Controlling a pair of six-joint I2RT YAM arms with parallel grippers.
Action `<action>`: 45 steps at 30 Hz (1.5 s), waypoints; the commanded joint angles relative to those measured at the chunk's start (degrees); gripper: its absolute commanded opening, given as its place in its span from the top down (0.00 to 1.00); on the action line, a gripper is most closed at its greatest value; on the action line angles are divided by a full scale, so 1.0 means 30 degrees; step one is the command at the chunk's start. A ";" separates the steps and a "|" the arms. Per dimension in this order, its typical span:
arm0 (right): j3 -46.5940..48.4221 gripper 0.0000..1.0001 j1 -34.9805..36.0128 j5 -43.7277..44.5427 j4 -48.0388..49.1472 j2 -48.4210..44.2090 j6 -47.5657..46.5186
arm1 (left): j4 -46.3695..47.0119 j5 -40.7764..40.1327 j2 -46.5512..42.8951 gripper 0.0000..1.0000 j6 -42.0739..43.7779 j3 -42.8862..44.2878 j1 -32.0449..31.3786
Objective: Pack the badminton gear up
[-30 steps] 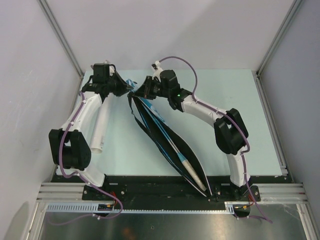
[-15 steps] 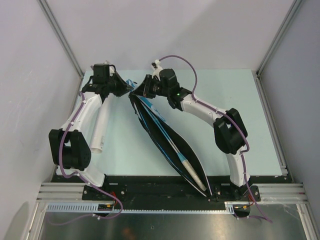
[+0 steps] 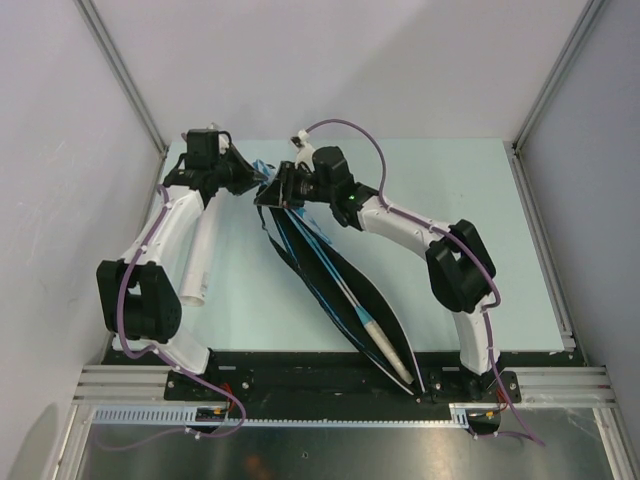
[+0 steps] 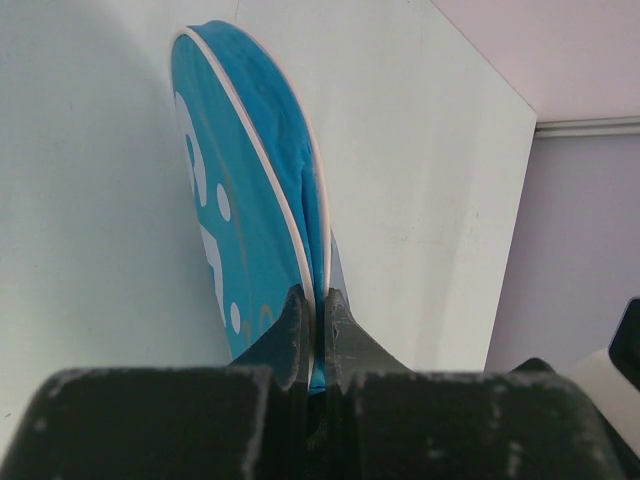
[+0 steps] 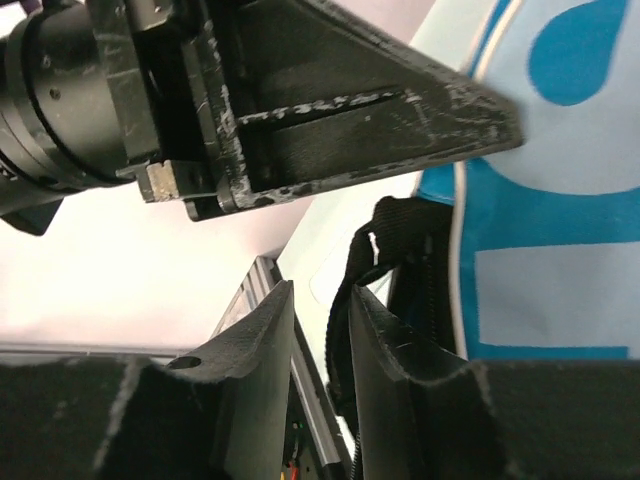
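The white tube [image 3: 197,262] lies on the table at your left, beside the bag and not in it. Your left gripper [image 4: 312,330] is clamped on the far tip of the blue racket bag [image 3: 335,290], which runs diagonally toward the bases, a racket handle [image 3: 378,338] showing in its gaping mouth. Your right gripper [image 5: 322,295] straddles a black strap [image 5: 395,225] at that same tip (pinching or only bracketing it, I can't tell). This looks like the closing step: get a firm hold there, then draw along the opening.

Tube [image 3: 200,252] lies left of bag [image 3: 296,248]; rackets [image 3: 374,332] inside.
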 commanded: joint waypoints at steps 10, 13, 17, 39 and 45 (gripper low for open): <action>0.1501 0.44 0.0269 -0.0841 -0.0383 -0.1710 -0.3810 | -0.0291 0.0683 -0.1145 1.00 -0.1174 -0.0292 -0.0199; 0.2591 0.43 0.0387 -0.0953 -0.2322 -0.1240 -0.4429 | -0.0291 0.0480 -0.1232 1.00 -0.1349 -0.0380 -0.0199; 0.3057 0.42 0.0562 -0.1364 -0.0949 -0.0919 -0.3873 | -0.0291 0.0799 -0.1204 1.00 -0.1760 -0.0497 -0.0199; 0.1831 0.91 -0.3185 -0.2709 -0.3606 -0.2205 -0.3402 | -0.0292 0.0274 -0.1262 1.00 -0.1292 -0.0497 -0.0170; 0.2563 0.90 -0.3980 -0.4819 -0.6715 -0.0567 -0.4192 | -0.0291 0.0626 -0.1174 1.00 -0.0822 -0.0087 -0.0199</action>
